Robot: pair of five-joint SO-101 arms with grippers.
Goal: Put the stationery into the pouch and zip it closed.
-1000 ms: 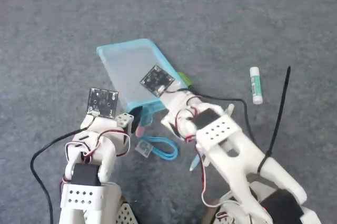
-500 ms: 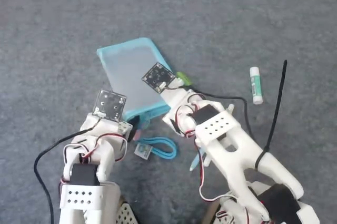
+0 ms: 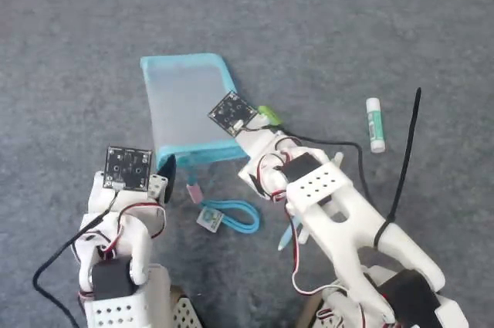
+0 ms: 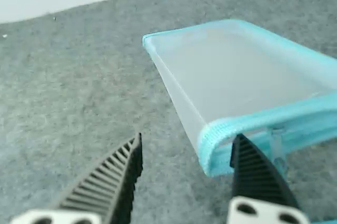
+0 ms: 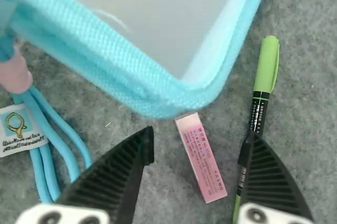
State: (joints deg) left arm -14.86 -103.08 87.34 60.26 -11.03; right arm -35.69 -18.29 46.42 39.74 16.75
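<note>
Right gripper (image 5: 200,134) is hovering spread over pink eraser (image 5: 202,166) — left gripper (image 4: 188,139), also spread, is perhaps touching pouch (image 4: 231,76) corner.

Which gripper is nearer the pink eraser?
Right. The right gripper hangs open over the small pink eraser; the left gripper is at the translucent blue pouch's other corner.

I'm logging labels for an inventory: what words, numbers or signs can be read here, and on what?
Pink eraser: print, too small to read.
Green pen: fine print on its barrel, too small to read.
Tag on the blue strap: a clasp drawing; the script below is blurred.
Glue stick: green label, too small to read.
Pouch: no print.
</note>
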